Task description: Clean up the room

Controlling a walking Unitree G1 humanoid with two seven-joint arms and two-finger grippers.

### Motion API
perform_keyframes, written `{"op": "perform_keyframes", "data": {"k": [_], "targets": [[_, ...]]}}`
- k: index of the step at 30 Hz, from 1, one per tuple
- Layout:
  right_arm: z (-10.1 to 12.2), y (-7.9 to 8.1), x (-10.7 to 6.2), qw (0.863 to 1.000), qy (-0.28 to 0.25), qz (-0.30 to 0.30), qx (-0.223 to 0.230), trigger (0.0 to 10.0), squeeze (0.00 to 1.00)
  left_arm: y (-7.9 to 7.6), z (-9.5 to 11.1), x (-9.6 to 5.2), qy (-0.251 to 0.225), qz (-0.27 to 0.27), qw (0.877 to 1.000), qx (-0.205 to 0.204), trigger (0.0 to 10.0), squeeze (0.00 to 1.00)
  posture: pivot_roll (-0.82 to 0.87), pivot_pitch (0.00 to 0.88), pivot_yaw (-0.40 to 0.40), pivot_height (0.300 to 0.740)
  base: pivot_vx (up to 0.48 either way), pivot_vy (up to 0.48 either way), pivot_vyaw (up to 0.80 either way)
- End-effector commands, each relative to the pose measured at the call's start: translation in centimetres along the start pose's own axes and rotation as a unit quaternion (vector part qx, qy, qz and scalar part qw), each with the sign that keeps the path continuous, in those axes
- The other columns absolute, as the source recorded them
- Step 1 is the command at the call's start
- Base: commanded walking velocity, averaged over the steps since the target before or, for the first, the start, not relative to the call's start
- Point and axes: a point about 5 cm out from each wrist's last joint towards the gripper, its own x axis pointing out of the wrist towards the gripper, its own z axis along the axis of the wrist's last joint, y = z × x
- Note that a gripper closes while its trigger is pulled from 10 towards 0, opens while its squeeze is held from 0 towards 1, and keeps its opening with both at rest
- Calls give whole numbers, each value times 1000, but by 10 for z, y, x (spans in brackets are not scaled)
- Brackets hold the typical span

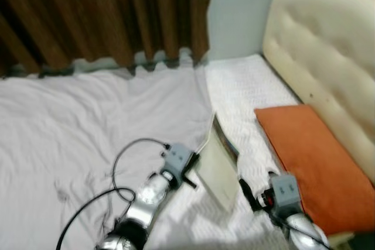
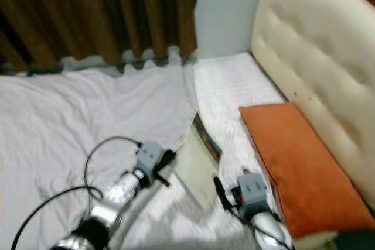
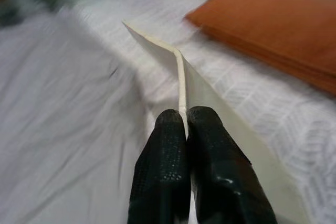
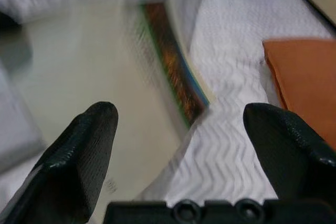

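Note:
A thin book [image 1: 218, 168] with a cream cover and a colourful inside is held half open in the air above the bed. My left gripper [image 3: 181, 116] is shut on the edge of the book's cover [image 3: 210, 90]; in the left eye view it sits at the book's left side [image 1: 194, 174]. On the book's right side, my right gripper [image 4: 181, 119] stands open, its fingers [image 1: 246, 191] close to the book [image 4: 173, 74] with nothing between them.
An orange pillow [image 1: 310, 156] lies to the right, against a cream padded headboard [image 1: 328, 57]. A rumpled white sheet [image 1: 70, 127] covers the left of the bed, bare mattress [image 1: 246, 86] the right. Brown curtains [image 1: 105, 10] hang behind.

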Motion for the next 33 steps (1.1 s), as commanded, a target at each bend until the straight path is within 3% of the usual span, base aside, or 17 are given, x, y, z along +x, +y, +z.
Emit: {"op": "perform_keyframes", "data": {"k": [1, 12, 21, 24, 26, 28, 31, 32, 33], "targets": [[-7, -5, -6, 1000, 17, -4, -4, 10000, 0, 2, 9, 4, -15, 15, 1000, 0, 10000, 0, -235, 76, 54, 740, 255, -405, 0], [-8, -3, -4, 1000, 19, 2, -6, 10000, 0, 14, 11, 5, -2, 35, 999, 12, 10000, 0, -233, 72, 53, 740, 260, -400, 0], [-10, -2, -6, 1000, 19, 3, -5, 10000, 0, 15, 15, 7, -7, 19, 1000, 23, 10000, 0, -242, 68, 61, 740, 261, -400, 0], [-10, -1, -7, 1000, 21, 4, -5, 10000, 0, 7, 28, 13, -35, -18, 999, 30, 10000, 0, -248, 70, 63, 740, 261, -399, 0], [-12, -1, -9, 1000, 24, 5, -5, 10000, 0, -5, 68, 32, -88, -65, 993, 34, 10000, 0, -246, 80, 54, 740, 0, 0, 0], [-13, 0, -11, 1000, 26, 8, -4, 10000, 0, -8, 90, 40, -120, -72, 990, 18, 10000, 0, -247, 97, 40, 740, 0, 0, 0], [-15, 4, -16, 999, 32, 20, -8, 10000, 0, -2, 127, 50, -182, -45, 982, -36, 10000, 0, -262, 112, 33, 740, 0, 0, 0], [-15, 5, -19, 999, 35, 26, -12, 10000, 0, 5, 138, 51, -204, -29, 976, -66, 10000, 0, -274, 117, 33, 740, 0, 0, 0], [-16, 6, -24, 999, 38, 30, -17, 10000, 0, 24, 140, 47, -217, 11, 968, -121, 10000, 0, -288, 126, 31, 740, 0, 0, 0]]}}
